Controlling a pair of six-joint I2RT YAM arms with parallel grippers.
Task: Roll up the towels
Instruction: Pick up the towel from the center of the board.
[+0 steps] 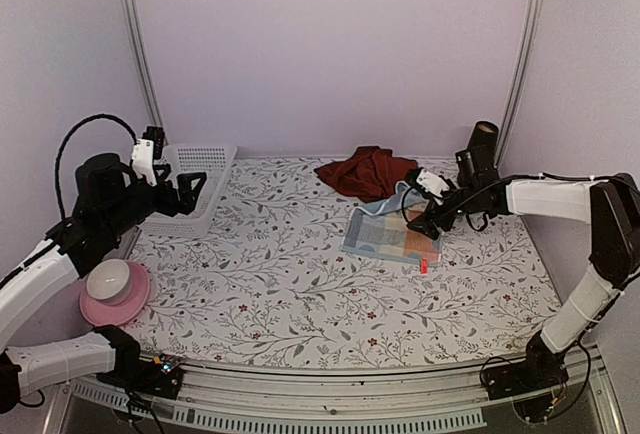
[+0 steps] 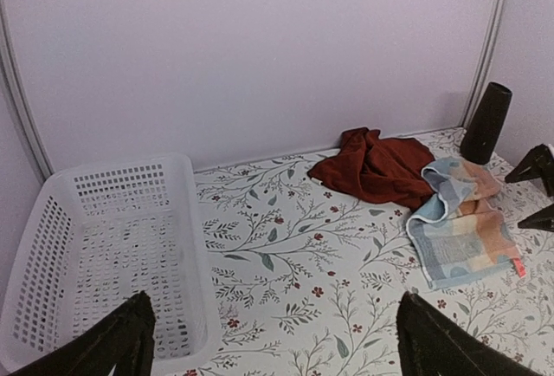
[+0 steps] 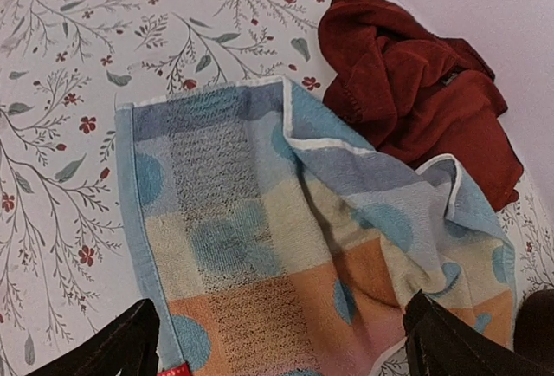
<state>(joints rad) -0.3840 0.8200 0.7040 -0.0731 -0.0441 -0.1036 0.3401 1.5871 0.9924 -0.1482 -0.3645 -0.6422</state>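
The dark red towel (image 1: 365,172) (image 2: 376,166) (image 3: 407,90) lies crumpled at the back of the table. The checked towel (image 1: 392,236) (image 2: 463,229) (image 3: 286,255) lies mostly flat in front of it, its far corner folded over and touching the red one. A small red tag (image 1: 425,267) (image 3: 173,369) marks its near corner. My right gripper (image 1: 425,216) (image 3: 281,341) hovers open over the checked towel's right edge, holding nothing. Far to the left, my left gripper (image 1: 190,192) (image 2: 275,341) stands open and empty beside the basket.
A white perforated basket (image 1: 200,169) (image 2: 112,246) sits at the back left, under the left gripper. A white bowl on a pink plate (image 1: 113,289) rests at the table's left edge. The back wall stands close behind the red towel.
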